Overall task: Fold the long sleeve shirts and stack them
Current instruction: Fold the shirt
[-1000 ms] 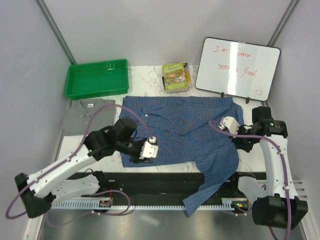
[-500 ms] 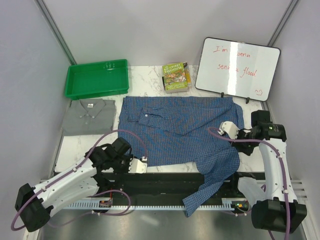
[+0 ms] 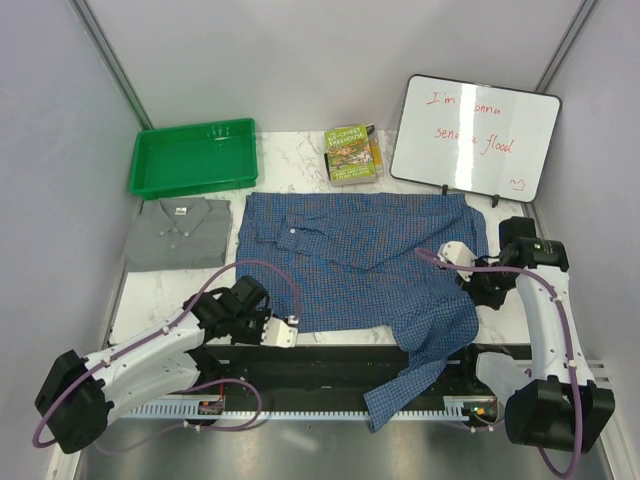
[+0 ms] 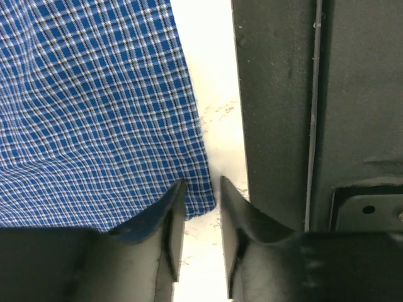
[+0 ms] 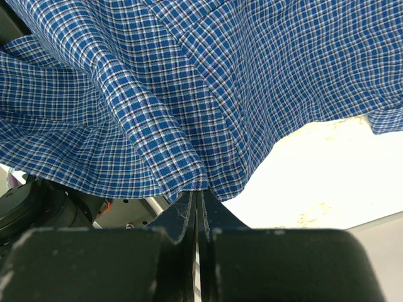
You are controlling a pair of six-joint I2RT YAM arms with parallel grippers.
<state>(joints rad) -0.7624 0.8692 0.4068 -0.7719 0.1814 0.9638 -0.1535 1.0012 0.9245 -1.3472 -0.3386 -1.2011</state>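
While it lies spread across the middle of the desk [image 3: 140, 292], the blue shirt [image 3: 350, 250] has its collar toward the right and one sleeve [image 3: 420, 362] trailing off the near edge over the black base rail [image 3: 300, 365].

- Grey shirt [image 3: 178, 233]: folded into a neat rectangle, collar uppermost, at the desk's left side; just beside the blue shirt, apart from it, and just in front of the tray [image 3: 190, 157].
- Right pincer [image 3: 453, 254]: at the blue shirt's right side, fingers pressed together on a fold of the checked cloth. In the wrist view the cloth rises in pleats from the tips, with bare desk showing under the raised edge.
- Left pincer [image 3: 285, 333]: low at the shirt's near left corner, partly spread. In the wrist view the hem corner lies at the mouth of the gap, white desk showing between the fingers [image 4: 171, 226]; no clamp on the cloth is visible.
- Tray: green, far left corner.
- Book [image 3: 352, 153]: far edge, centre, beyond the blue shirt.
- Whiteboard [image 3: 473, 133]: propped at far right, red handwriting on it.
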